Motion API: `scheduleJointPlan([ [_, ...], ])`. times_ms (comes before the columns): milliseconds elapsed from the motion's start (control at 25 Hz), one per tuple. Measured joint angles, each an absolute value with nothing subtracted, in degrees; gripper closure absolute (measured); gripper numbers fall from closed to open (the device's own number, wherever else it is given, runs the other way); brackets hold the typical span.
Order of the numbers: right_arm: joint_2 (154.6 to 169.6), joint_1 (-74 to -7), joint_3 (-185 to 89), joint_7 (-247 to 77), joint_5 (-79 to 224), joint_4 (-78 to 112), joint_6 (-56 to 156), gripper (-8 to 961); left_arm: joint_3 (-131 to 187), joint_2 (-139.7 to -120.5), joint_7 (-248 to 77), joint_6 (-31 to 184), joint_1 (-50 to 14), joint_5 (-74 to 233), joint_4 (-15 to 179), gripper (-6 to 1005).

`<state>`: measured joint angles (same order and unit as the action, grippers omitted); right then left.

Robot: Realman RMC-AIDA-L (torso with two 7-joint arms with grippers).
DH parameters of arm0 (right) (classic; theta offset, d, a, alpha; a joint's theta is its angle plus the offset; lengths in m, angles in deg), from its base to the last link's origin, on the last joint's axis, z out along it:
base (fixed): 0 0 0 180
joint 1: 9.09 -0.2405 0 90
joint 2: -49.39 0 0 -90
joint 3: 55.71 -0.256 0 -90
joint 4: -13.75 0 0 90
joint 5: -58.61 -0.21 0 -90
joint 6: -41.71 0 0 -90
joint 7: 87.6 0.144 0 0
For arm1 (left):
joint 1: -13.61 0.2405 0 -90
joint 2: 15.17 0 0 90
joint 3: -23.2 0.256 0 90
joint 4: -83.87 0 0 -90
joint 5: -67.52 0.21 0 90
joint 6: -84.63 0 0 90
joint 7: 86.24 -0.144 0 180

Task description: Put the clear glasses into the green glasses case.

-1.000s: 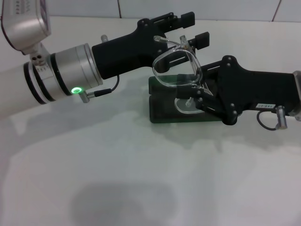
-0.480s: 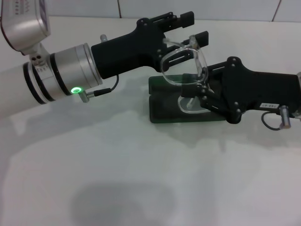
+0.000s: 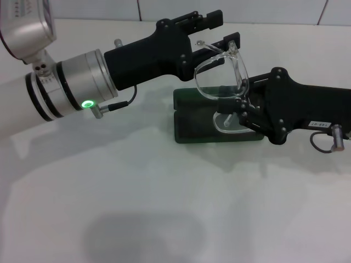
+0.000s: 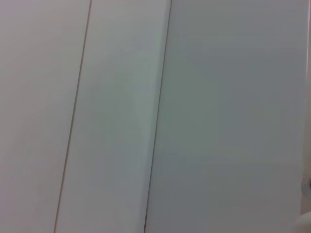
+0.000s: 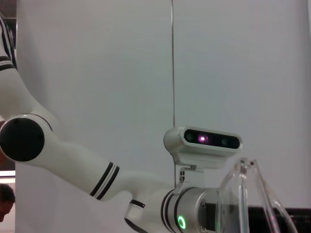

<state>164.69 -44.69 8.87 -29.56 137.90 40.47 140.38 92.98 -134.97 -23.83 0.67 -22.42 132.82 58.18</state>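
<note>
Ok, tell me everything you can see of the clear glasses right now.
The clear glasses are colourless, transparent plastic, wraparound style with clear arms. They hang tilted in the air above the open green glasses case, not yet inside it. The left end effector is open and holds nothing; the right end effector grips the glasses near the middle. The right wrist view shows one curved lens edge up close.

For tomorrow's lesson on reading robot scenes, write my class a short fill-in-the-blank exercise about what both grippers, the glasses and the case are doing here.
1. The clear glasses are held up ____ the green glasses case.
2. The case lies ____ on the white table, its lining showing.
3. The right gripper grips the ____ of the glasses.
4. The left gripper reaches in from the robot's ____ side.

Missing words: above; open; middle; left
</note>
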Motion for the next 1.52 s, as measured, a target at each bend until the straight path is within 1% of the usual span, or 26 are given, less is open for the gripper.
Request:
scheduleJointPlan([
  [760,164.52,-44.9,8.9,-27.2,138.2,40.5,138.2,831,92.9,-134.73,-24.4,0.4,-22.4,133.1,58.1,380],
  [1040,163.96,-43.4,8.9,-25.2,138.2,43.2,139.3,832,85.2,-134.68,-26.2,1.2,-20.1,132.9,58.2,380],
  [1320,164.1,-42.7,9.0,-25.0,138.3,44.9,139.5,832,81.2,-134.36,-26.7,2.3,-18.1,132.8,57.8,380],
  [1520,163.9,-43.1,9.1,-23.5,138.4,45.5,139.5,831,78.4,-134.22,-26.7,2.4,-16.9,132.6,57.4,380],
])
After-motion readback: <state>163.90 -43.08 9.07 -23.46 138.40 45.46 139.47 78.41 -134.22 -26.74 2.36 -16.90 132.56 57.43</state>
